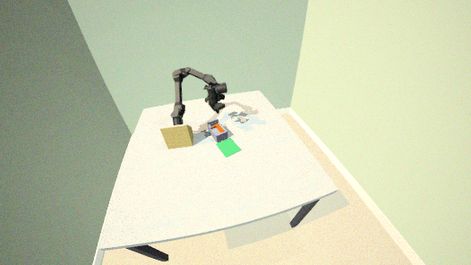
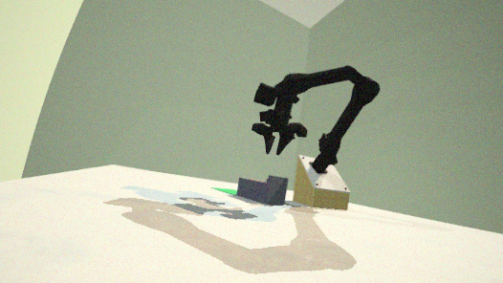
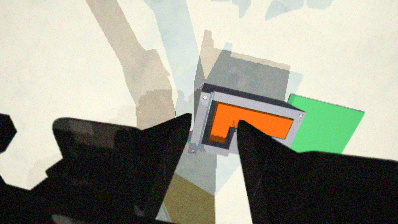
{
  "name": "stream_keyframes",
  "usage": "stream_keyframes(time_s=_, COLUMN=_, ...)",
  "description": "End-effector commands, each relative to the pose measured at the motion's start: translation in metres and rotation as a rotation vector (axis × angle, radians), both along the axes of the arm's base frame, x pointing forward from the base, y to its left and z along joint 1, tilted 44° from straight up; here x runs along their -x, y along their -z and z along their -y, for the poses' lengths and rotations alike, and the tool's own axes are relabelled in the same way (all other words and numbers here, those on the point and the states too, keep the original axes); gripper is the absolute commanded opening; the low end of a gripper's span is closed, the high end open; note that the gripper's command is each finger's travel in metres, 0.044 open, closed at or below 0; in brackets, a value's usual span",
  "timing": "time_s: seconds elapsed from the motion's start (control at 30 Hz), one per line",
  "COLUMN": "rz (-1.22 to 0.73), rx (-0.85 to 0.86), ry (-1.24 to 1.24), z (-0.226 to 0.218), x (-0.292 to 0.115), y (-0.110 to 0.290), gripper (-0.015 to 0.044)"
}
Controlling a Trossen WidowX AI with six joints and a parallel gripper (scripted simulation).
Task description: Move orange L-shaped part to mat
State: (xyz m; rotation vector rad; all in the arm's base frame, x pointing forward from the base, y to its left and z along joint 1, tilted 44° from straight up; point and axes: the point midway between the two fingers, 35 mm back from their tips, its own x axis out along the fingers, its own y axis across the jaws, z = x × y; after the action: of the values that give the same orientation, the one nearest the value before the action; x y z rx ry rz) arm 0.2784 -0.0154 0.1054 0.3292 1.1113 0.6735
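Note:
The orange L-shaped part (image 1: 218, 129) (image 3: 255, 122) lies flush in its pocket in the grey tray (image 1: 223, 137) (image 2: 260, 189) (image 3: 204, 117). In the wrist view its L-shaped end is at the left, under the fingertips. The green mat (image 1: 229, 148) (image 2: 224, 190) (image 3: 325, 125) lies flat beside the tray. My gripper (image 1: 218, 108) (image 2: 276, 150) (image 3: 214, 121) hangs well above the tray, pointing down. Its fingers stand partly apart with nothing between them. The part is hidden behind the tray wall in the exterior view.
A tan wedge-shaped block (image 1: 177, 136) (image 2: 320, 188) carries the arm's base right next to the tray. The white table's edges are far from the tray.

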Motion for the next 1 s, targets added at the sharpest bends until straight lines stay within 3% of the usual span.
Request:
stream_keyframes(time_s=0.0, rz=-0.158, rx=-0.031, ry=0.017, z=-0.01, x=0.027, y=0.013, gripper=0.018)
stream_keyframes(time_s=0.27, rz=-0.159, rx=-0.031, ry=0.017, z=-0.012, x=0.027, y=0.015, gripper=0.018)
stream_keyframes(time_s=0.53, rz=-0.157, rx=-0.034, ry=0.017, z=-0.059, x=0.015, y=0.065, gripper=0.018)
stream_keyframes(time_s=0.97, rz=-0.157, rx=-0.034, ry=0.017, z=-0.066, x=0.013, y=0.073, gripper=0.018)
